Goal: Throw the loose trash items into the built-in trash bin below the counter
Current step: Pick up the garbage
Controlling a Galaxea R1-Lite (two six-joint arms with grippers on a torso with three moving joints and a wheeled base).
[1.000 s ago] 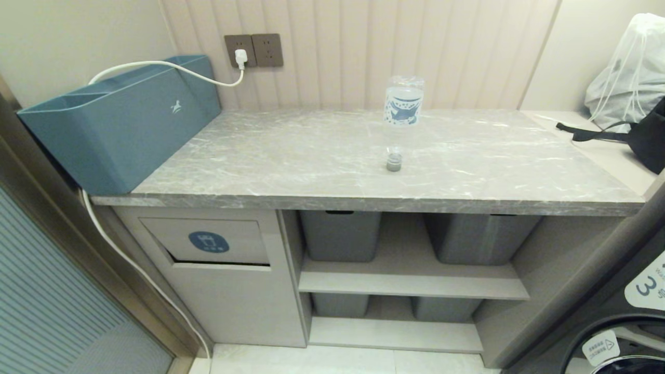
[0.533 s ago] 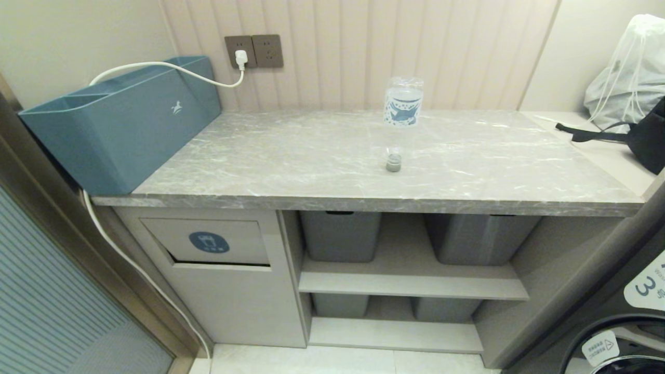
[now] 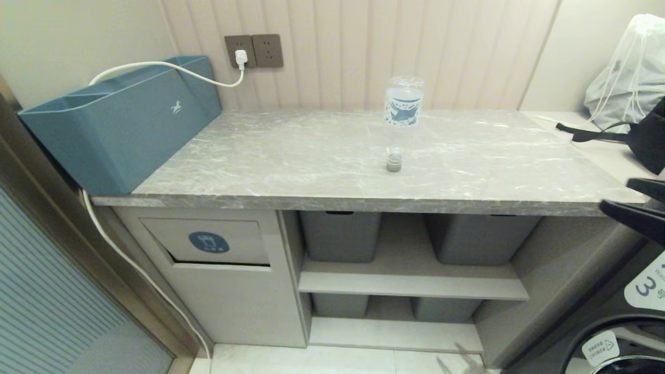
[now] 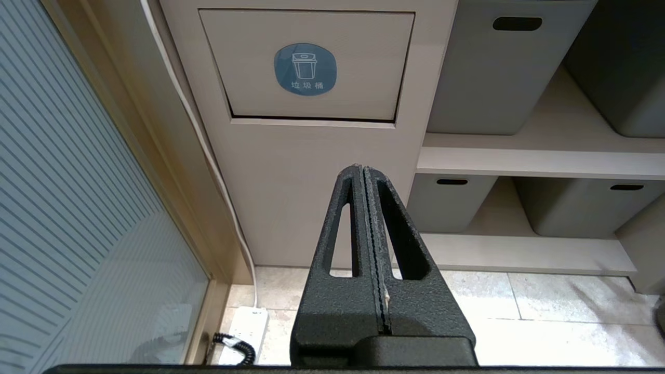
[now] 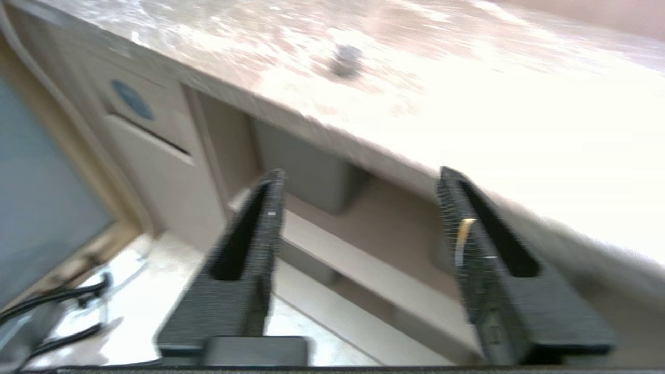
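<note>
Bottle [image 3: 402, 106], clear plastic with a blue-and-white label band, stands upside down on the counter [image 3: 291, 156] with its base up and its grey cap [image 3: 394, 165] down; only this one bottle can be made out. It sits right of the slab's middle, well apart from every edge: bare marble separates the cap from the thick front edge [image 3: 363, 202], and more bare marble runs off on both sides of it.

At the counter's left end you find a teal box [image 3: 122, 124], standing against the wall and reaching to the front edge; a white cable [image 3: 166, 65] crosses over it to a wall socket [image 3: 240, 51]. At the right end the slab meets a lower beige ledge carrying a black strap [image 3: 592, 134] and a white mesh bag [image 3: 631, 67].

Built-in trash bin [image 4: 306, 65] sits under the counter's left end, its flap marked by a round blue sticker, with a dark gap along the flap's lower edge. Grey tubs [image 3: 340, 236] fill the open shelves to its right.

Your right gripper [image 3: 631, 200] enters the head view at the far right, level with the counter's front edge and well apart from the bottle; the wrist view, though blurred, shows its fingers [image 5: 249, 244] spread wide with nothing between them. Your left gripper [image 4: 363, 171] hangs low in front of the cabinet below the flap, its fingers pressed together on nothing, floor tiles [image 4: 545, 306] beneath it.
</note>
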